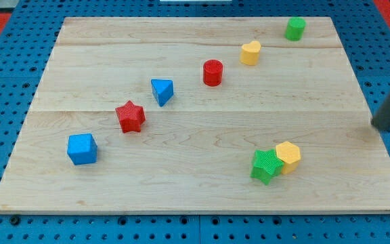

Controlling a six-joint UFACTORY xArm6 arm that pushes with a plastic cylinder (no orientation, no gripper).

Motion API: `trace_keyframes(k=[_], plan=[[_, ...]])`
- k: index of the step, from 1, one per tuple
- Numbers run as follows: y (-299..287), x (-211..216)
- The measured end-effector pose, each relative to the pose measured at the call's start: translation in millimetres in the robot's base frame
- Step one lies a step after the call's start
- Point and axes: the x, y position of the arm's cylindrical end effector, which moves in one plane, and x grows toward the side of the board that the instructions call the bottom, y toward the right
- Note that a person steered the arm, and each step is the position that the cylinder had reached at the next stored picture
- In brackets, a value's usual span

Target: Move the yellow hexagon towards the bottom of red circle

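The yellow hexagon (288, 156) lies at the lower right of the wooden board, touching a green star (267, 166) on its left. The red circle (212, 72) stands above the board's middle, well up and left of the hexagon. My rod comes in from the view's right edge, and my tip (378, 127) rests on the board to the right of the yellow hexagon and a little above it, apart from every block.
A yellow heart (250, 52) sits up and right of the red circle. A green circle (294, 28) is at the top right. A blue triangle (162, 91), red star (131, 116) and blue cube (82, 149) run diagonally toward the lower left. The board's right edge (384, 135) is near my tip.
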Motion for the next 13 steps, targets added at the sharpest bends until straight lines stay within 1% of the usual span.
trace_keyframes(k=[1, 2, 3, 4, 5, 6, 7, 8, 9, 10, 11, 12, 13], plan=[[-71.1, 44.8], [-161.8, 44.7], [-211.7, 17.8], [-216.1, 20.8], [-200.0, 39.8], [-149.2, 49.7], [-165.4, 20.8], [-207.0, -17.5], [-211.1, -17.2], [-200.7, -15.7], [-166.9, -13.1], [-162.4, -27.1], [-184.2, -70.0]])
